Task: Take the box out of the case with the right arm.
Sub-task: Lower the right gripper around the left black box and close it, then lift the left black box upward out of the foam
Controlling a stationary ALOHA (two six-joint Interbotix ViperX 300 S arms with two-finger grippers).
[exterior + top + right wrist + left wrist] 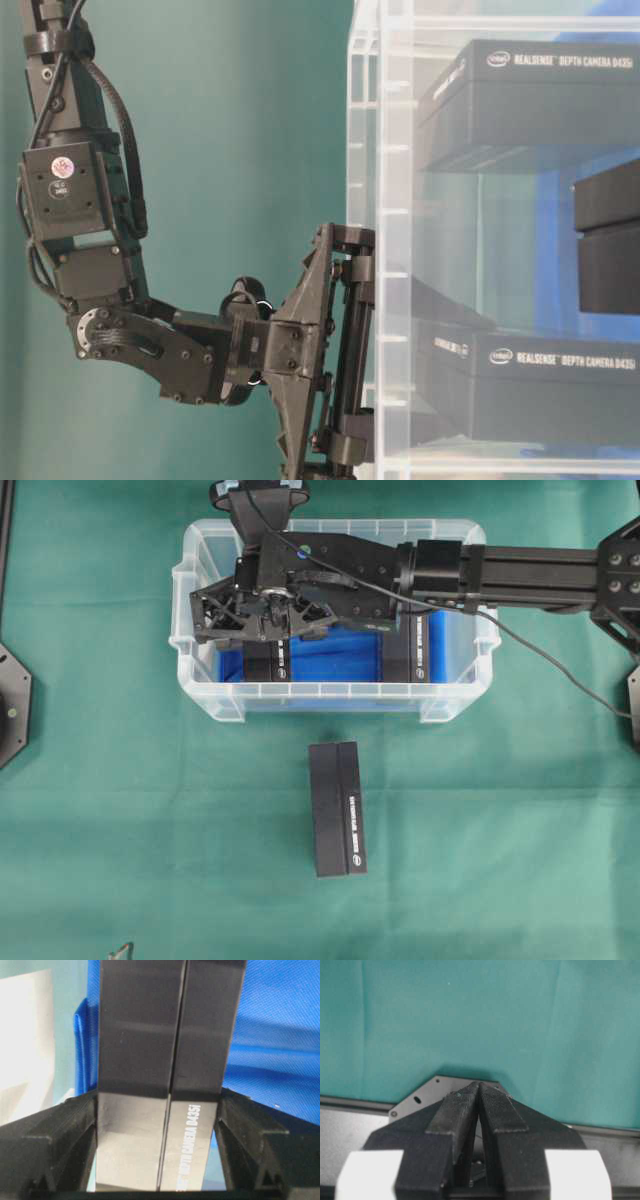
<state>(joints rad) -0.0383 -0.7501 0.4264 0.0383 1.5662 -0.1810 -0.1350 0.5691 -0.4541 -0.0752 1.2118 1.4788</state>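
Right wrist view puts a black RealSense box (160,1085) between the right gripper (156,1160) fingers, its long axis running 12 to 6; both fingers look pressed against it. It sits at the 9 o'clock end of the case (200,695).

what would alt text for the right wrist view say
Close-up of the right gripper with its two black fingers pressed against either side of an upright black box printed "CAMERA D435i". Behind it lies crumpled bright blue cloth and a pale translucent case wall.
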